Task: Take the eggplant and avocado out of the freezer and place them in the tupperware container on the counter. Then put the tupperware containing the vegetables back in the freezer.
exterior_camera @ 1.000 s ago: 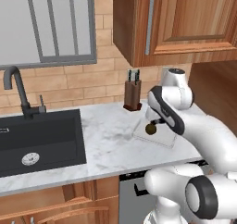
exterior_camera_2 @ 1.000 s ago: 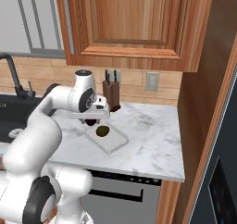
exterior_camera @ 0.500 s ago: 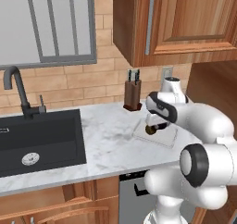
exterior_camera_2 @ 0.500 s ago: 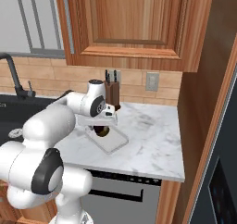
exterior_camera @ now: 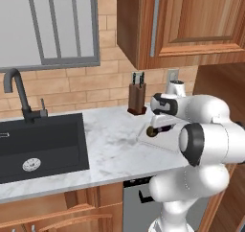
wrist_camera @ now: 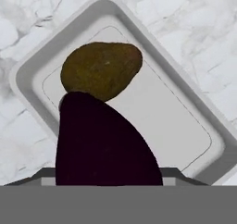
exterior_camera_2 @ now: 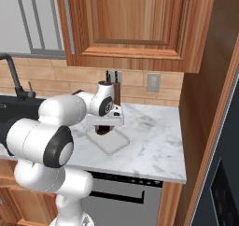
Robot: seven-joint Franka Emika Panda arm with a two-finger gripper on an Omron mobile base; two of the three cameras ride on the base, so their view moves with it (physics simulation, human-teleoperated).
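Note:
The tupperware container [wrist_camera: 28, 75] lies on the marble counter [exterior_camera: 110, 145], and the olive-brown avocado [wrist_camera: 102, 70] rests inside it. The dark purple eggplant [wrist_camera: 102, 144] rises right in front of the hand camera, over the tray's near part and against the avocado. It hides my fingertips. In the base views my gripper [exterior_camera: 154, 129] [exterior_camera_2: 103, 128] points down, low over the tupperware container [exterior_camera: 160, 142] [exterior_camera_2: 114, 143], with a dark lump under it. Whether the jaws still press the eggplant is hidden. The freezer's dark front [exterior_camera_2: 226, 173] stands at the far right.
A brown knife block [exterior_camera: 137, 99] [exterior_camera_2: 114, 87] stands against the brick wall just behind the tray. The black sink [exterior_camera: 38, 145] and its faucet [exterior_camera: 16, 92] lie to the left. A wooden wall cupboard [exterior_camera_2: 126, 24] hangs above, and a wooden side panel [exterior_camera_2: 205, 108] borders the counter's right end.
The hand has come down over the tray with the eggplant. The arm's elbow has moved away from the cameras.

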